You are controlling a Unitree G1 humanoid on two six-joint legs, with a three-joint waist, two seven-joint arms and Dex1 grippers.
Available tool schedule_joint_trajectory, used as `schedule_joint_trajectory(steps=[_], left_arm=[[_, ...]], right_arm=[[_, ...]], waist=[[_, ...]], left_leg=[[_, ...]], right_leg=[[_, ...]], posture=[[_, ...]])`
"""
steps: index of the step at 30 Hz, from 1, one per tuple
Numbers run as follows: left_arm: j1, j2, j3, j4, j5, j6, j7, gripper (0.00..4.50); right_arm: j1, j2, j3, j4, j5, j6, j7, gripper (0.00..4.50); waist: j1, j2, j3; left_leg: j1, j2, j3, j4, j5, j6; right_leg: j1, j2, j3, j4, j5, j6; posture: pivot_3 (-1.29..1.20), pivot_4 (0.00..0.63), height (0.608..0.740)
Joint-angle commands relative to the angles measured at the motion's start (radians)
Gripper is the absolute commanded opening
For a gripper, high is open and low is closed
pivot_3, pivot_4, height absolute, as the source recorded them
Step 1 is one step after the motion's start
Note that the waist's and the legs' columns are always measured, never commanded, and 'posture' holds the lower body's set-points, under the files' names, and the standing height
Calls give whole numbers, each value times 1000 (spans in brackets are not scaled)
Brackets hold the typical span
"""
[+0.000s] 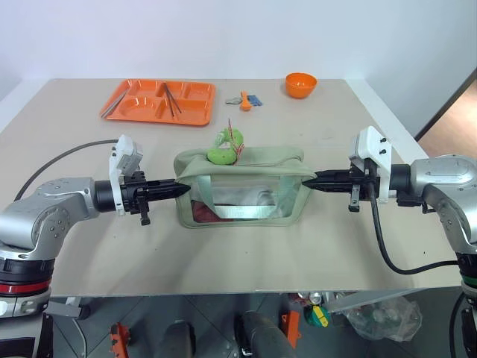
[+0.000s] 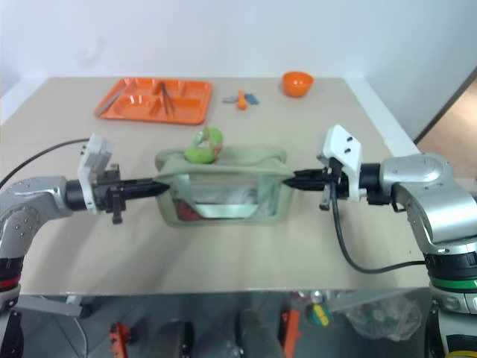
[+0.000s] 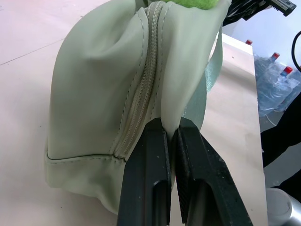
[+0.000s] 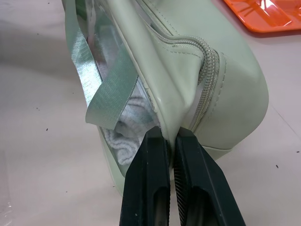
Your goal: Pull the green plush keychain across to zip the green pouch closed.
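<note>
The pale green pouch stands mid-table, its strap handle hanging down the clear front window. The lime-green plush keychain rests on the pouch's top, left of centre. My left gripper is shut on the pouch's left end; in the left wrist view its fingers pinch a fold of the fabric beside the zipper. At the other end my right gripper is shut on the pouch too, and its fingers clamp the edge of the pouch below the zipper's end.
An orange tray with utensils lies at the back left. An orange bowl stands at the back right, with small orange and blue items between them. Bottles stand beyond the table's edge.
</note>
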Motion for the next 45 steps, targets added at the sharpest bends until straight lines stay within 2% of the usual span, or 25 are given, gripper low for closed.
schedule_joint_trajectory(steps=[1,3,4,5,7,12,17,23,28,31,33,37,45], left_arm=[[2,6,-1,-36,1,-12,0,12],[2,5,-5,-38,2,-14,2,0],[1,4,-6,-38,4,-16,3,0],[-2,5,-9,-35,7,-18,2,0],[-12,4,-12,-30,8,-18,1,0],[-27,3,-18,-18,11,-20,-2,0],[-34,1,-22,-12,13,-20,-3,0],[-28,-1,-20,-13,18,-23,8,0],[-17,2,-22,-29,20,-28,7,0],[-15,0,-20,-33,16,-28,11,0],[-12,-1,-17,-38,13,-29,14,0],[8,-4,2,-44,5,-30,27,0],[19,-7,6,-53,-4,-31,36,0]], right_arm=[[-12,13,-47,-17,26,31,-39,345],[-13,12,-58,-19,47,54,-41,1098],[-10,9,-59,-25,50,55,-40,1283],[-3,-1,-61,-28,47,57,-37,1862],[19,-25,-78,-34,53,63,-24,2302],[4,-113,-193,75,69,48,10,4092],[-156,-128,-255,223,82,3,2,4092],[-405,31,-145,339,85,73,-62,4092],[-622,240,-51,489,70,146,-126,4092],[-694,308,-23,548,57,184,-148,4092],[-728,346,-8,589,46,223,-175,4092],[-695,374,93,553,-3,255,-151,4092],[-652,414,111,448,26,370,-138,4092]], waist=[[0,0,0],[0,0,0],[1,0,0],[1,0,0],[1,0,0],[2,0,0],[0,0,0],[-2,0,0],[-3,2,1],[4,2,1],[8,2,1],[5,1,0],[2,2,1]], left_leg=[[0,0,0,0,0,0],[0,0,0,0,0,0],[0,0,0,0,0,0],[0,0,0,0,0,0],[0,0,0,0,0,0],[-1,-1,0,0,0,0],[1,-1,2,0,0,0],[2,0,3,0,0,1],[1,0,4,0,1,1],[-2,0,2,0,0,1],[-4,0,0,0,0,1],[-5,0,0,0,-2,3],[-4,1,-1,0,-2,4]], right_leg=[[0,0,0,0,0,0],[0,0,0,0,0,0],[0,0,0,0,0,0],[0,0,0,0,0,0],[0,0,0,0,0,0],[0,0,0,-1,0,0],[0,-1,1,-1,1,1],[1,0,2,0,2,0],[0,0,3,0,3,0],[-2,0,2,-1,2,0],[-2,-1,0,-2,2,-1],[-2,-2,0,-3,2,-4],[-3,0,0,-2,0,-1]], posture=[[0,150,740],[0,150,740],[0,150,740],[0,150,740],[0,150,740],[0,150,740],[0,150,740],[0,150,740],[0,150,740],[0,150,740],[0,150,740],[0,150,740],[0,150,740]])
